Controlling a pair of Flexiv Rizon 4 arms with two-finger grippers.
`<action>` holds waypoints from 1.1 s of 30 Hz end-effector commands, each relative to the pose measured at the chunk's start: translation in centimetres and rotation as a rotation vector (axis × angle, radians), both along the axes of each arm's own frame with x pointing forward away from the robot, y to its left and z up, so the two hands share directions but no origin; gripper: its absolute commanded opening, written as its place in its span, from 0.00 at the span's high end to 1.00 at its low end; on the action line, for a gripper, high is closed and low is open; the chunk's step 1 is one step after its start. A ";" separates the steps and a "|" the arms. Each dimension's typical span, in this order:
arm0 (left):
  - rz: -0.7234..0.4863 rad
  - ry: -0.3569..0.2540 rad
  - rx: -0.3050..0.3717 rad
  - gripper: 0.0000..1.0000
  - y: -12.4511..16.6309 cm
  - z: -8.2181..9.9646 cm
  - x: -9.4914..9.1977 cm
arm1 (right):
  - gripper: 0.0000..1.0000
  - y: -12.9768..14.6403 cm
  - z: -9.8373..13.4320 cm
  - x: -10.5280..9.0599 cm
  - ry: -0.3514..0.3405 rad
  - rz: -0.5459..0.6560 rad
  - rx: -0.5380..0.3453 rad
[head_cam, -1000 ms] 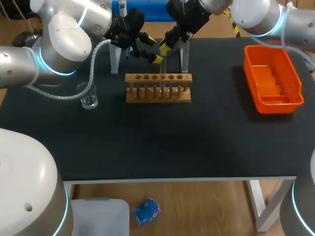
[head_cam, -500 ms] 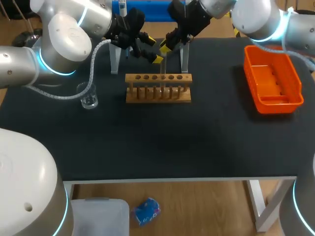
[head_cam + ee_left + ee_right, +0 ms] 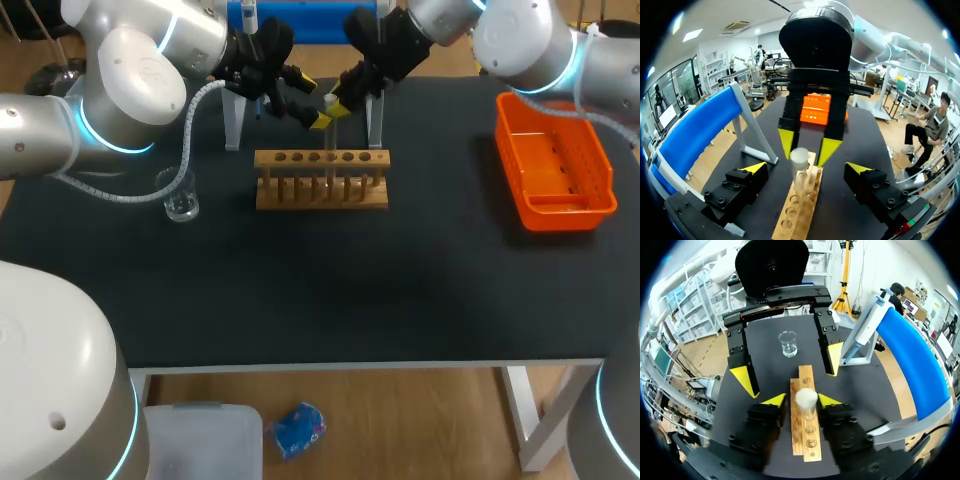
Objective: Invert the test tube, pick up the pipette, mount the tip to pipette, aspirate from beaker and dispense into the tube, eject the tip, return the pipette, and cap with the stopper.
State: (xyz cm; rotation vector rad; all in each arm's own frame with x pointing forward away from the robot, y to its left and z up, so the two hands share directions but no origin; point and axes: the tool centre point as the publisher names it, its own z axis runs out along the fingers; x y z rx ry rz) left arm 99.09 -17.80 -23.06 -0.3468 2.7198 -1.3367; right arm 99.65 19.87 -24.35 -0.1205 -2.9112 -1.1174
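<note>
A clear test tube (image 3: 330, 128) stands upright in the wooden rack (image 3: 320, 190), with a pale stopper (image 3: 806, 398) on its top. My right gripper (image 3: 802, 400) sits around the stopper, open, with a narrow gap showing on each side. In the left wrist view the stopper (image 3: 799, 156) shows between that gripper's yellow tips. My left gripper (image 3: 805, 170) stands wide open on either side of the rack (image 3: 797, 215), touching nothing. The glass beaker (image 3: 181, 200) is at the rack's left. The pipette (image 3: 860, 337) hangs in its blue stand behind the rack.
An orange bin (image 3: 552, 160) lies at the table's right side. The stand's grey legs (image 3: 233, 122) rise just behind the rack, close to both grippers. Both arms meet over the rack's far side.
My right gripper's fingers have spread and let go of the stopper, and the white top now shows above the tube. The left arm has kept still.
</note>
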 end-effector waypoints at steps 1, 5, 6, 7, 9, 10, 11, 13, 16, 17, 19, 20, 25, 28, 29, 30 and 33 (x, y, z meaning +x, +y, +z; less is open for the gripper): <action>-0.003 0.004 0.004 0.00 0.0 0.1 0.1 | 0.10 -0.5 -0.2 -0.5 -0.004 -0.003 0.013; -0.003 0.004 0.004 0.00 0.0 0.1 0.1 | 0.11 -0.5 -0.3 -0.8 -0.003 -0.006 0.019; -0.003 0.004 0.004 0.00 0.0 0.1 0.1 | 0.11 -0.5 -0.4 -0.9 -0.003 -0.008 0.022; -0.003 0.004 0.004 0.00 0.0 0.1 0.1 | 0.11 -0.6 -0.4 -1.0 -0.003 -0.010 0.024; -0.003 0.004 0.004 0.00 0.0 0.1 0.1 | 0.13 -0.7 -0.3 -1.3 -0.005 -0.015 0.036; -0.003 0.004 0.004 0.00 0.0 0.1 0.1 | 0.13 -0.8 -0.2 -1.4 -0.007 -0.019 0.044; -0.003 0.004 0.004 0.00 0.0 0.1 0.1 | 0.12 -1.0 -0.1 -1.5 -0.010 -0.024 0.053; -0.003 0.004 0.004 0.00 0.0 0.1 0.1 | 0.13 -1.2 0.3 -1.8 -0.020 -0.033 0.066; -0.003 0.004 0.004 0.00 0.0 0.1 0.1 | 0.10 -1.8 0.9 -2.2 -0.036 -0.042 0.100; -0.003 0.004 0.004 0.00 0.0 0.1 0.1 | 0.09 -2.0 1.1 -2.4 -0.042 -0.044 0.112; -0.003 0.004 0.004 0.00 0.0 0.1 0.1 | 0.05 -2.3 1.4 -2.7 -0.049 -0.045 0.136; -0.003 0.004 0.004 0.00 0.0 0.1 0.1 | 0.03 -2.4 1.6 -2.9 -0.054 -0.044 0.150; -0.003 0.004 0.004 0.00 0.0 0.1 0.1 | 0.00 -3.3 2.1 -3.6 -0.062 -0.037 0.220; -0.003 0.004 0.004 0.00 0.0 0.1 0.1 | 0.00 -4.0 2.4 -4.2 -0.064 -0.035 0.268; -0.003 0.004 0.004 0.00 0.0 0.1 0.1 | 0.00 -4.2 2.5 -4.4 -0.064 -0.035 0.273; -0.003 0.004 0.004 0.00 0.0 0.1 0.1 | 0.00 -4.4 2.5 -4.5 -0.063 -0.034 0.279; -0.003 0.004 0.004 0.00 0.0 0.1 0.1 | 0.00 -5.2 2.6 -5.1 -0.071 -0.039 0.285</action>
